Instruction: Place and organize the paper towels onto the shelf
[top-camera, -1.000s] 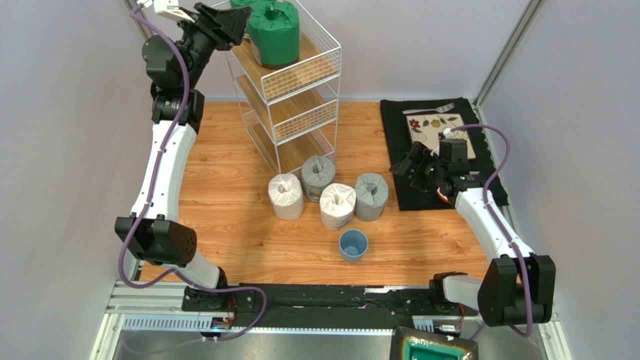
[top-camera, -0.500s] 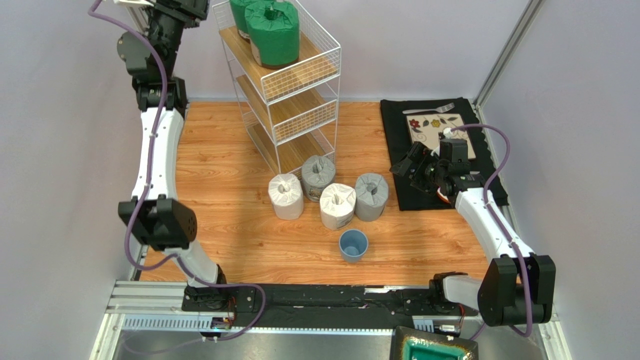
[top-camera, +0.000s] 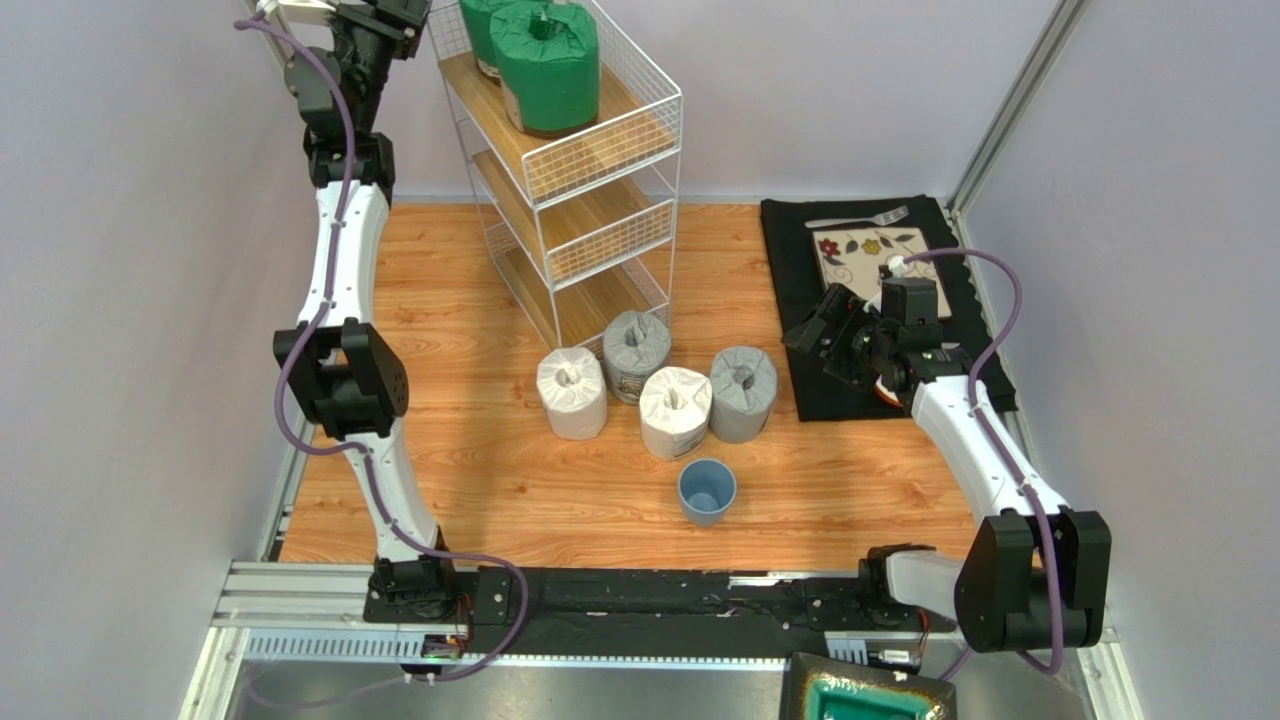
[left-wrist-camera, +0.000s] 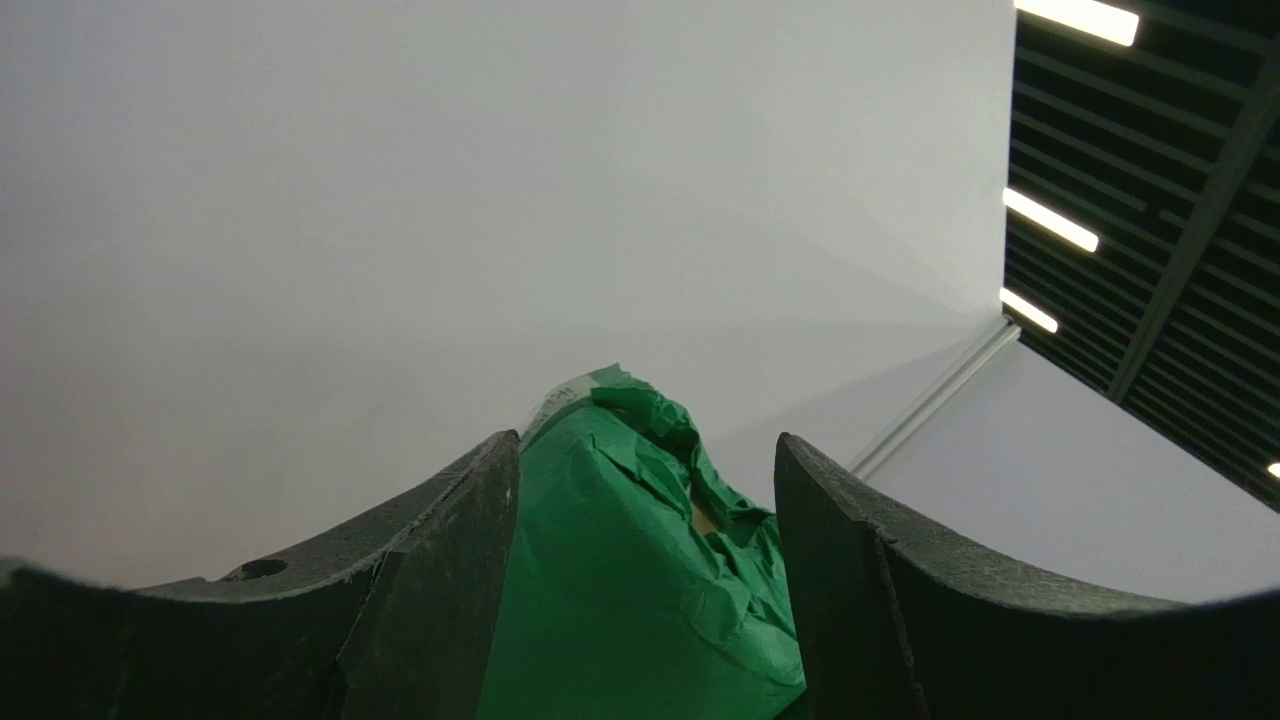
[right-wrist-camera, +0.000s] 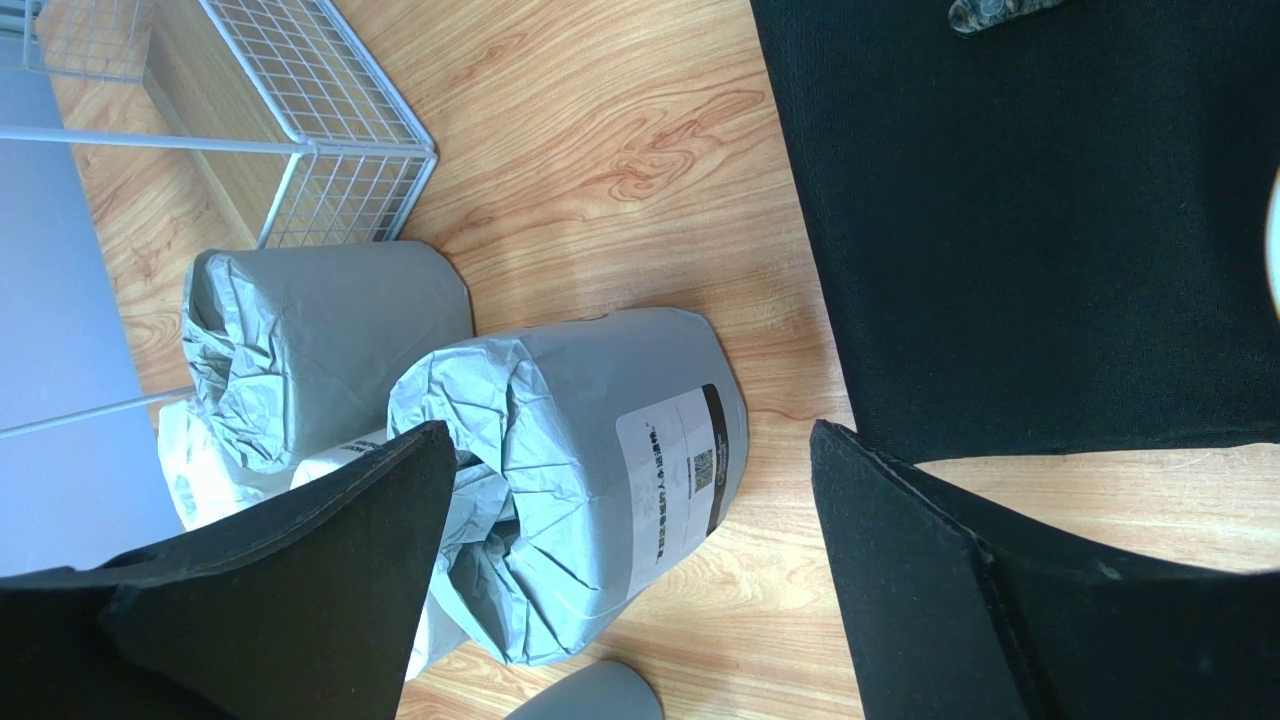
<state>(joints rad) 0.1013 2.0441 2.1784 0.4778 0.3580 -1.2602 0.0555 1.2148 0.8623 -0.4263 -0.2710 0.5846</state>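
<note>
Rear green roll (top-camera: 478, 33) half-hidden behind front roll (top-camera: 549, 72)

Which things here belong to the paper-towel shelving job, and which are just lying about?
Job:
- shelf
- green rolls, on its top tier
- white rolls, on the table
- grey rolls, on the table

Lying about:
- blue cup
- black mat
- floral plate
- fork

Six wrapped paper towel rolls (top-camera: 675, 413): two green rolls (top-camera: 549, 68) on the top tier, two white rolls (top-camera: 571, 393) and two grey rolls (top-camera: 742, 393) on the desk (top-camera: 451, 300). One far shelf (top-camera: 646, 225) with three tiers, one blue cup (top-camera: 706, 491), one black mat (top-camera: 796, 300) at right, one floral plate (top-camera: 857, 258), one fork (top-camera: 857, 221).
</note>
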